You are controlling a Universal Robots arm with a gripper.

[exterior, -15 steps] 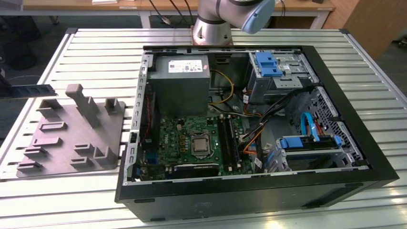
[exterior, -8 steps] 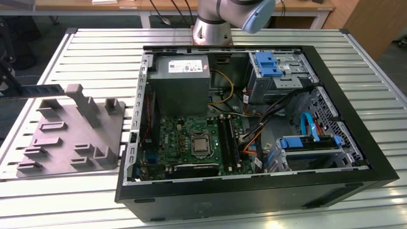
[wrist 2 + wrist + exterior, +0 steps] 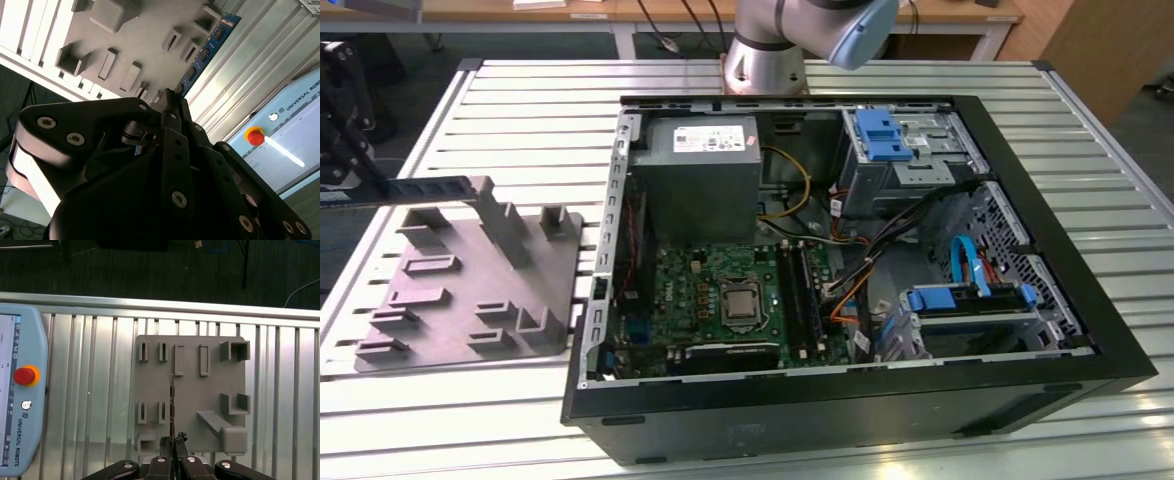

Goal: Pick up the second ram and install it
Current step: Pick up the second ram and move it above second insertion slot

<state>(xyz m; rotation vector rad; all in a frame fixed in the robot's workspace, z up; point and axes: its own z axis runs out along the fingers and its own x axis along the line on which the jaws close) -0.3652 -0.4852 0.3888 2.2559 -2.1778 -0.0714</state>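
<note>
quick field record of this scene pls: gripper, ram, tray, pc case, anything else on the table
gripper: shut on the second ram, above the fixture tray
second ram: thin board with chips, gripped near its middle, not in the case
fixture tray: grey, moulded pockets, at the exterior view's left of the computer case
computer case: open, motherboard exposed
teach pendant: lies on the table, has a red button
table: slatted metal
</note>
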